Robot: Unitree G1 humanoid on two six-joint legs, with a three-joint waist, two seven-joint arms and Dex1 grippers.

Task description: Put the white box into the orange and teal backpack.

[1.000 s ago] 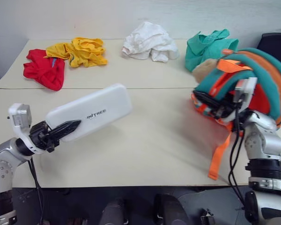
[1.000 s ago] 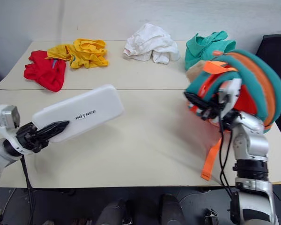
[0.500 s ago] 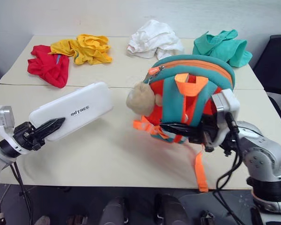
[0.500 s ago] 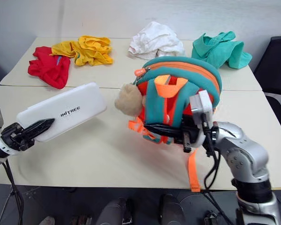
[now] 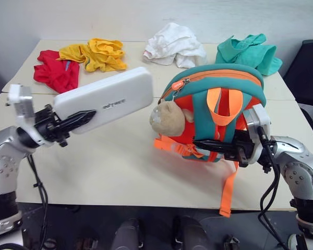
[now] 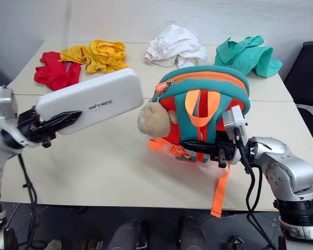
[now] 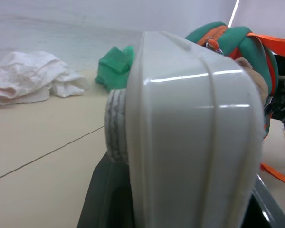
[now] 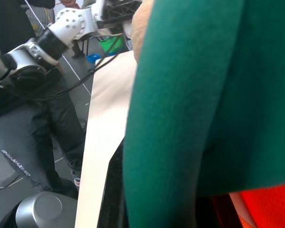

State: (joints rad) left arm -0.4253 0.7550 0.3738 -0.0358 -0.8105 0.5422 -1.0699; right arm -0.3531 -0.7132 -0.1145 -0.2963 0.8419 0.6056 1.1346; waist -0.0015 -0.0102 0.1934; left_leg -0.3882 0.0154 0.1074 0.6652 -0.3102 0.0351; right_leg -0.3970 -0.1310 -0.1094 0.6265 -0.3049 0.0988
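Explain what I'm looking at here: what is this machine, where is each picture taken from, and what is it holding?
This is a humanoid robot with two arms, each ending in a two-fingered gripper. The two wide pictures come from cameras in its head, looking down over a table. The two close-ups come from cameras on its wrists. The left gripper holds the white box in the air by one end. The right gripper is shut on the orange and teal backpack, holding it upright with its plush animal head facing the box. At the table's far side lie four cloth heaps: red, yellow, white and teal.
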